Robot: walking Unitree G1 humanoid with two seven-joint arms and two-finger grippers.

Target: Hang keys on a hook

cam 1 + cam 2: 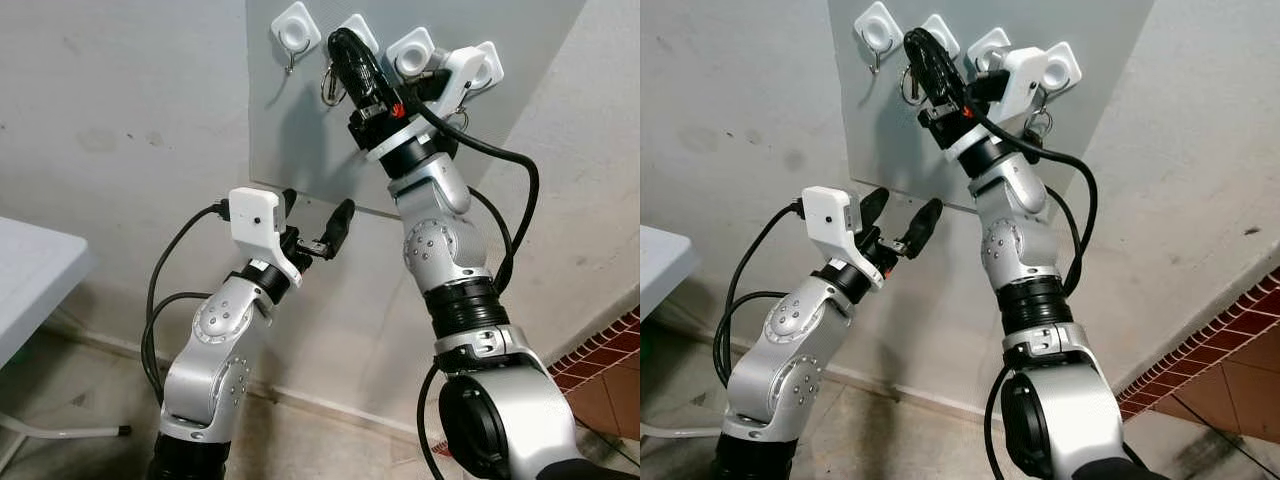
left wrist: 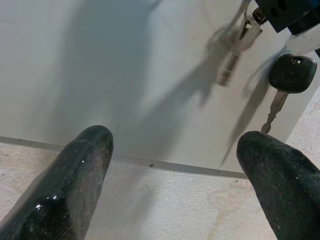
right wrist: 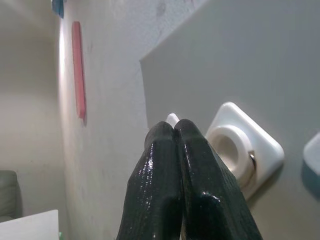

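At the far left stands the corner of a white bench [image 1: 30, 270], well off from the left pincer [image 1: 318, 228], which is raised before the wall below the grey wall panel [image 1: 290, 130] with its fingers apart and nothing between them. Up and to the right of it, its wrist view catches a silver key [image 2: 239, 47] and a black-headed key [image 2: 291, 75] dangling against the panel. Above, the right pincer [image 1: 345, 55] reaches up to the row of white square hook plates [image 1: 296, 30], fingers pressed together at the second plate [image 3: 245, 150]; I cannot tell whether it grips the key ring [image 1: 330, 85] hanging just beside it. By my reckoning the keys are at the hook or just on it, with release and pulling back left.
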